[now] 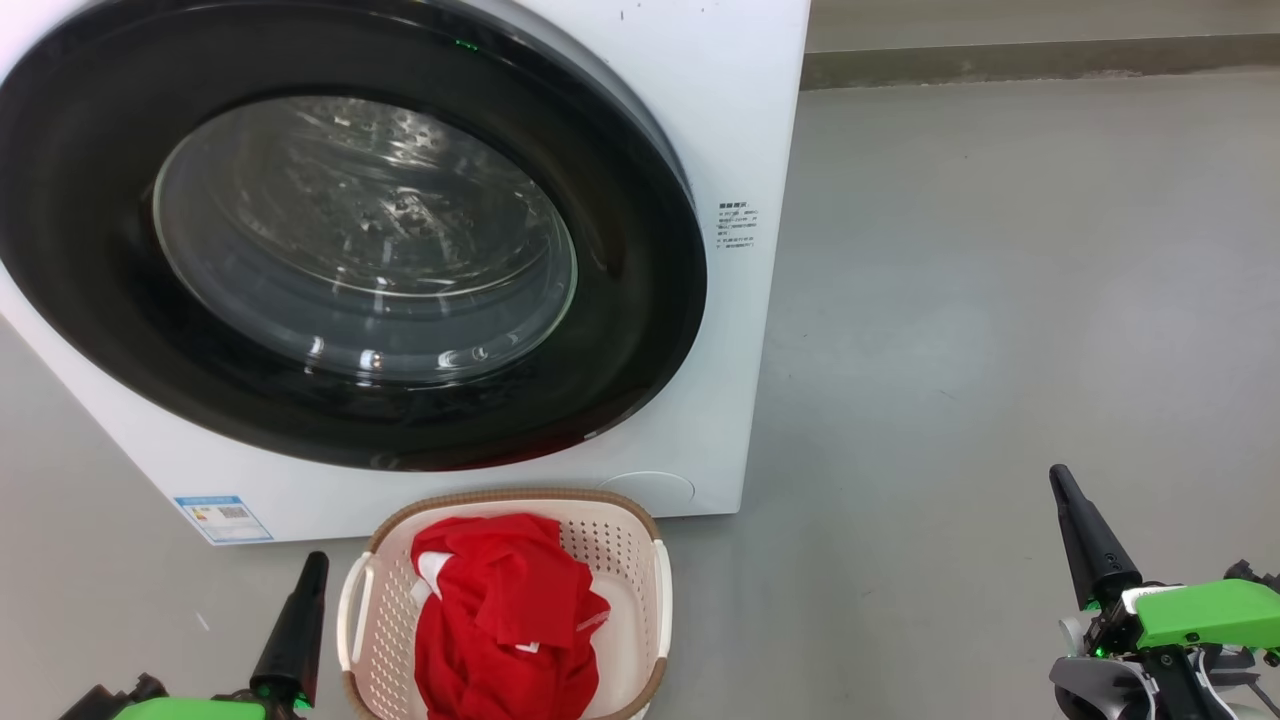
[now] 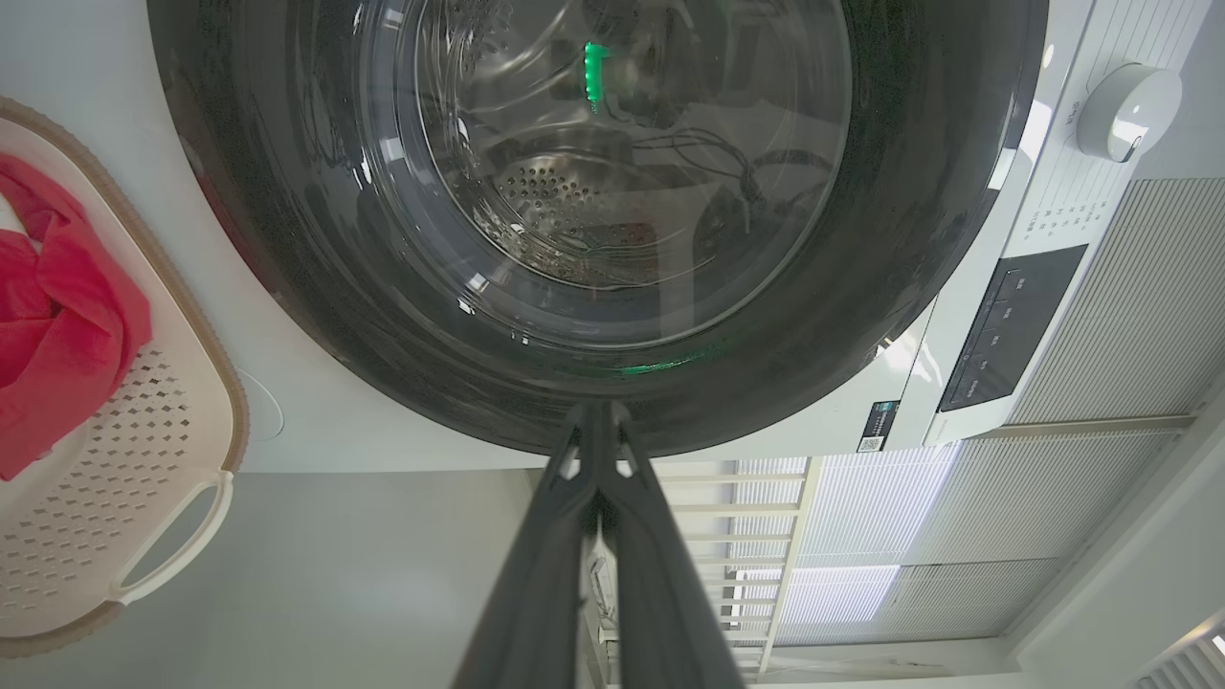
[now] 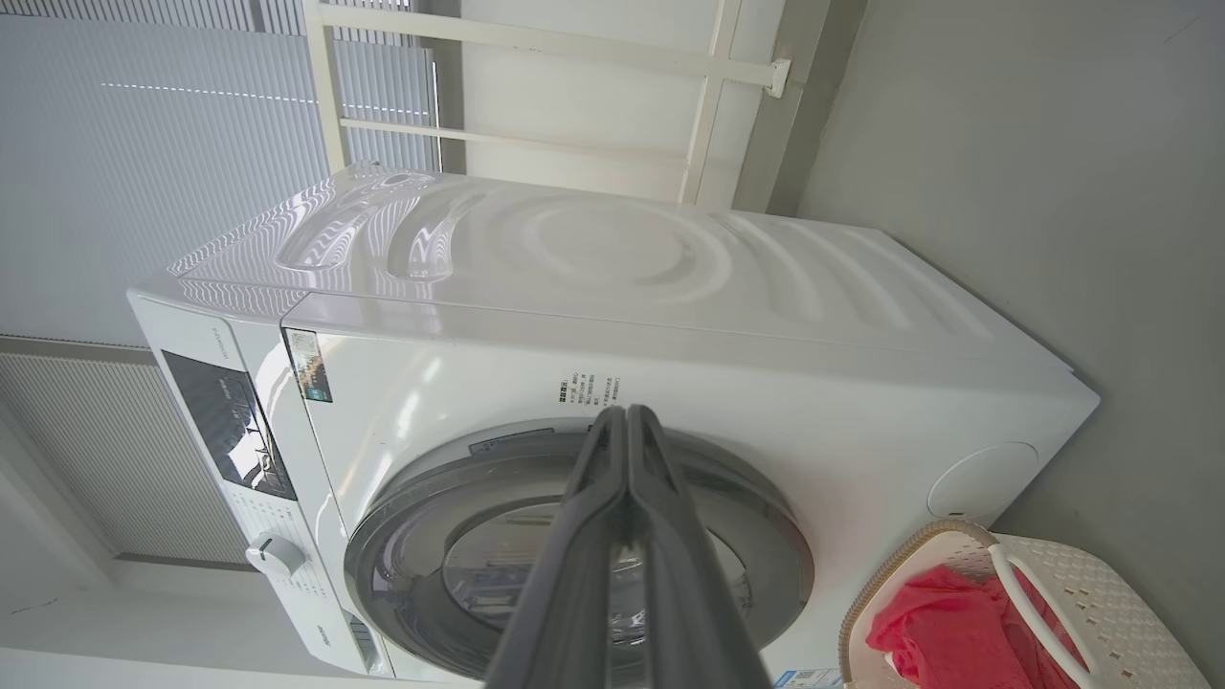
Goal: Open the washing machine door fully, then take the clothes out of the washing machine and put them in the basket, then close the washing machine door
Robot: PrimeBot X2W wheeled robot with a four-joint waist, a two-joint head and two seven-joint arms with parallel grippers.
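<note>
We saw the big white front-loading washing machine point(image 1: 745, 150), its round glossy black-rimmed glass door point(image 1: 640, 300) closed flush. Just in front of the machine sat the small cream perforated plastic basket point(image 1: 620, 545), bright red clothes point(image 1: 500, 620) inside. The left gripper point(image 1: 316, 565) and right gripper point(image 1: 1062, 485) sat short of the machine, fingers pressed together, empty.

Head view looks down, close, at washing machine door point(image 1: 350, 250) and basket point(image 1: 520, 494); both wrist views, rolled sideways, share them.
</note>
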